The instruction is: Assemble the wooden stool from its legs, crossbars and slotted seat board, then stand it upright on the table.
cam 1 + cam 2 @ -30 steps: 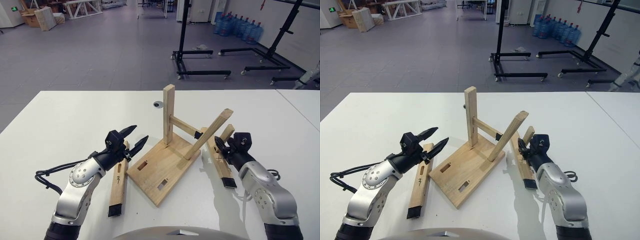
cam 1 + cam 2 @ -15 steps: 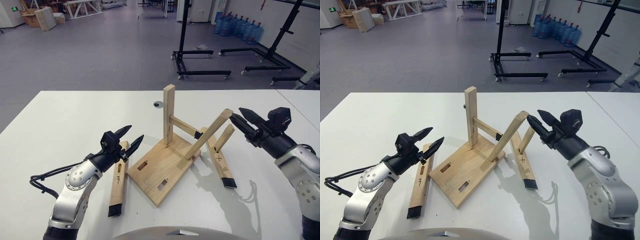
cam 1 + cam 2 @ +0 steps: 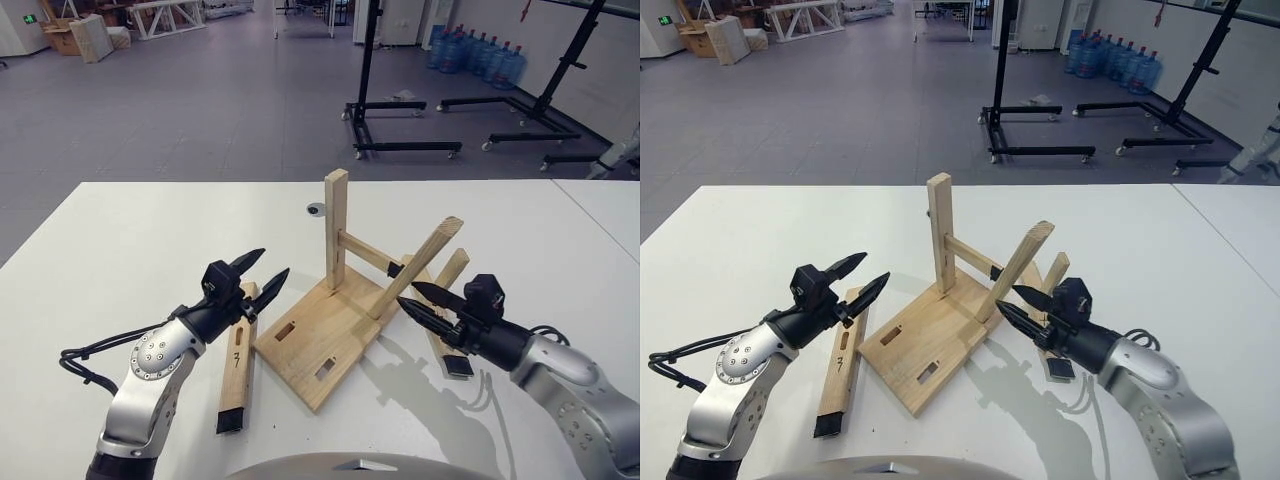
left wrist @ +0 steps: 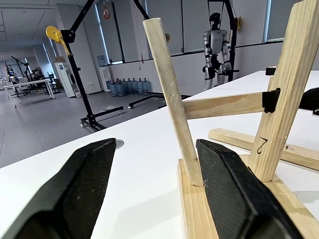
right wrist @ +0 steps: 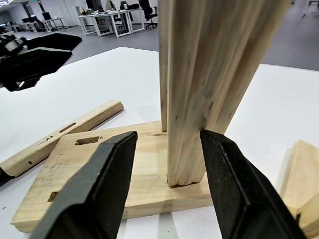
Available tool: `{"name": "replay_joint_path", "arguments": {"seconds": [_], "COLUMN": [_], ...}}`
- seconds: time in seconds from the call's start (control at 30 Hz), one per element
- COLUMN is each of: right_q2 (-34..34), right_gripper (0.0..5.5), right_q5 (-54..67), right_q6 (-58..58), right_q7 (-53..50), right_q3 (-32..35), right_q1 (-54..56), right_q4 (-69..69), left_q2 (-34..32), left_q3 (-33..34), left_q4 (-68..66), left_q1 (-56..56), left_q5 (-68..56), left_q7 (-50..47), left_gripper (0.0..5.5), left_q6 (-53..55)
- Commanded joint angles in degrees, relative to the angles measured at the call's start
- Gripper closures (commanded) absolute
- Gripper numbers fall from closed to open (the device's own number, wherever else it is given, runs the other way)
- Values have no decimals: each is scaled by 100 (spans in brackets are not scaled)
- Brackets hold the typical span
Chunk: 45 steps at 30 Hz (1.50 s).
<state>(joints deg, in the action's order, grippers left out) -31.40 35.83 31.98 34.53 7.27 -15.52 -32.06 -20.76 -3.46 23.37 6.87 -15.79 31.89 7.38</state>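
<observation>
On the white table [image 3: 120, 240] the slotted seat board [image 3: 320, 335] lies flat, with two legs set into its far end: an upright leg [image 3: 338, 230] and a leaning leg [image 3: 420, 265], joined by a crossbar [image 3: 368, 252]. The right pincer [image 3: 408, 294] is low at the board's right edge, jaws about half open. In the right wrist view its fingers [image 5: 107, 184] stand either side of the leaning leg's foot without closing on it, and it holds nothing. Just behind that pincer another leg [image 3: 442, 335] lies on the table, a short crossbar [image 3: 450, 270] rising from it. The left pincer [image 3: 272, 265] hovers open and empty just left of the board, above the far end of a loose leg [image 3: 236, 365] lying flat beside the board.
</observation>
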Motion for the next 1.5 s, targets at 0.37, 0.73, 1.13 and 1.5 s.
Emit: {"name": "replay_joint_path", "arguments": {"seconds": [0.37, 0.73, 1.13, 1.5], "right_q2": [1186, 1672, 1200, 1258], "right_gripper": [318, 318, 318, 318], "right_q5": [-1417, -1907, -1181, -965], "right_q6": [-392, -784, -165, -319], "right_q7": [-1209, -1188, -1650, -1773], "right_q3": [-1040, -1321, 190, 806], "right_q1": [2061, 2928, 3043, 3003], "right_q4": [1221, 2223, 355, 1302], "left_q2": [-42, -74, 70, 133], "left_q3": [-101, -78, -90, -171], "left_q4": [-327, -398, -119, -272], "left_q1": [-318, -385, 66, -22], "left_q5": [42, 38, 85, 130], "left_q7": [224, 215, -80, -78], "left_gripper": [257, 257, 257, 257], "left_q6": [-8, -29, -51, -136]}}
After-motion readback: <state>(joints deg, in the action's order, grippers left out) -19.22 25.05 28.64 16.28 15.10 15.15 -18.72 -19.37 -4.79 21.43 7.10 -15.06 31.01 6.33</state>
